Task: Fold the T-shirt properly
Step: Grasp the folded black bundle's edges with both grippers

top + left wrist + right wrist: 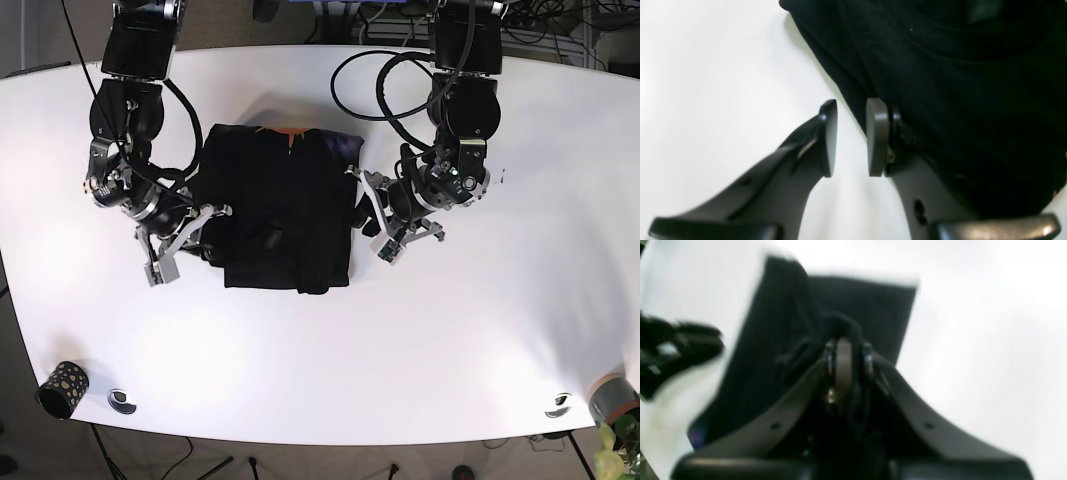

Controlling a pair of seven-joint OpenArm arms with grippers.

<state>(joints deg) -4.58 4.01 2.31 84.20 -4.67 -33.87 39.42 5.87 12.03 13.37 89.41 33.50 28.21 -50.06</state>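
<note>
Plainly black T-shirt (285, 215), no legible print, white table (420, 340)

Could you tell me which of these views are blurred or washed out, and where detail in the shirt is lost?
Right wrist view: smeared by blur; the right gripper and the T-shirt have soft edges. Left wrist view: sharper, with the left gripper crisp, yet the table is blown out white and the shirt's folds sink into black. Base view: evenly lit and sharp, with soft shadows.
</note>
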